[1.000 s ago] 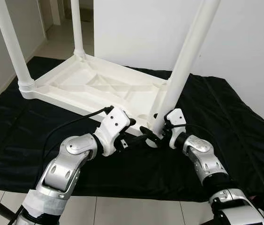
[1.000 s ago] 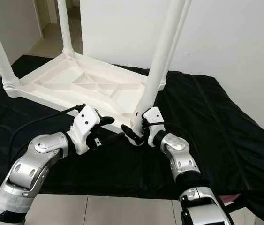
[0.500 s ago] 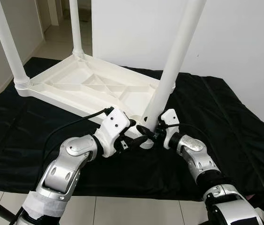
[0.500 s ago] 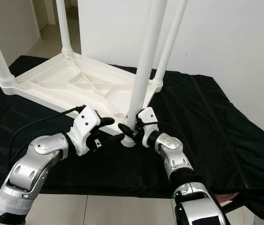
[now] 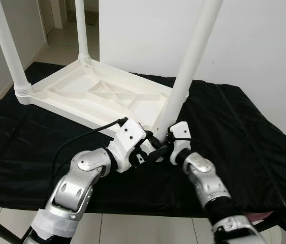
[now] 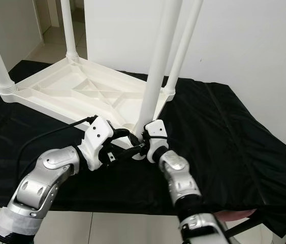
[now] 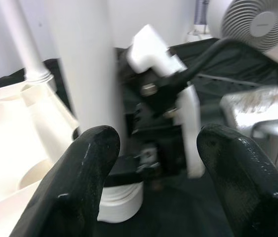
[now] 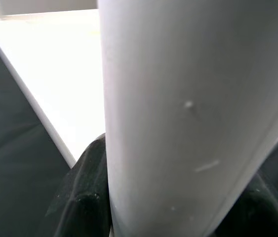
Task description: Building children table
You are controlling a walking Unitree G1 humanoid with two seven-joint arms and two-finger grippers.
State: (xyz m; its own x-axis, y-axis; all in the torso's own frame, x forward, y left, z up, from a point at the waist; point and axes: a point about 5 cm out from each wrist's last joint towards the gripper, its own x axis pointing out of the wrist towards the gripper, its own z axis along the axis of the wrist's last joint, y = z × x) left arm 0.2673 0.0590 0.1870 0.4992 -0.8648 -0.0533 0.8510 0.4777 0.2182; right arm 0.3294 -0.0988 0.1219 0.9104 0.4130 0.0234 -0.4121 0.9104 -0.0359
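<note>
Across the middle of the frame, a black cloth (image 5: 244, 137) covers the tabletop, and on it lies the white children's table (image 5: 94, 96) upside down, three legs already standing up. At centre, the fourth leg (image 5: 186, 76) rises slanted from the near corner socket (image 6: 135, 147). The right end effector (image 5: 164, 146) pinches this leg just above its base, black fingers (image 8: 87, 197) pressed on either side. The left end effector (image 7: 151, 163) sits just beside the same base, its fingers spread apart around it. To seat the leg well, the robot should likely bring it upright over the socket before pushing or twisting, steadying the base with the left side.
</note>
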